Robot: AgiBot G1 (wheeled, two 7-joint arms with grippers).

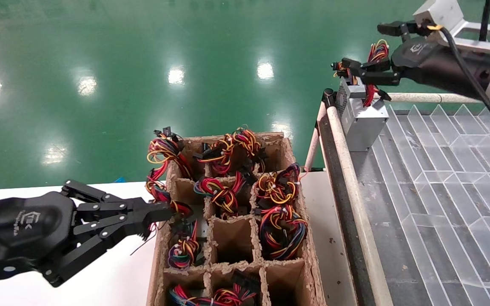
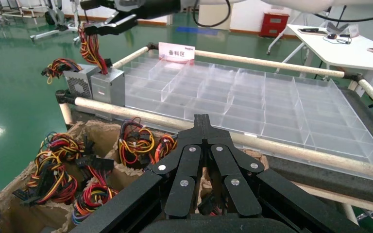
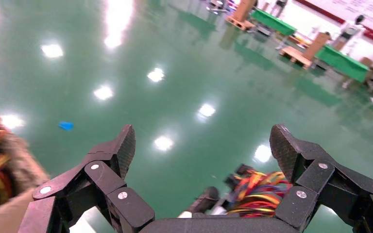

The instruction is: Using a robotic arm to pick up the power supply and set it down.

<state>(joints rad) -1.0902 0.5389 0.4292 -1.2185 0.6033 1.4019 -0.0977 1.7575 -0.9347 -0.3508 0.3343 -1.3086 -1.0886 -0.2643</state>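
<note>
The power supply [image 1: 366, 121] [image 2: 108, 86], a silver-grey box, stands on the far left corner of the divider tray. Its red wire bundle [image 1: 377, 53] [image 2: 91, 46] rises from its top. My right gripper [image 1: 368, 44] [image 3: 204, 145] hovers just above it, open, with the wire tops between its spread fingers and nothing clamped. A coloured wire bundle [image 3: 262, 191] shows below the jaws in the right wrist view. My left gripper [image 1: 160, 210] [image 2: 202, 121] is shut and empty, its tip at the left rim of the cardboard crate.
A like grey box [image 2: 80, 85] with a perforated side and an orange-yellow bundle stands beside the power supply. The cardboard crate [image 1: 296, 238] holds several wire bundles in its cells. The tray [image 1: 440, 191] has clear dividers and a pipe rail [image 1: 347, 161]. A white table [image 1: 113, 276] lies beneath.
</note>
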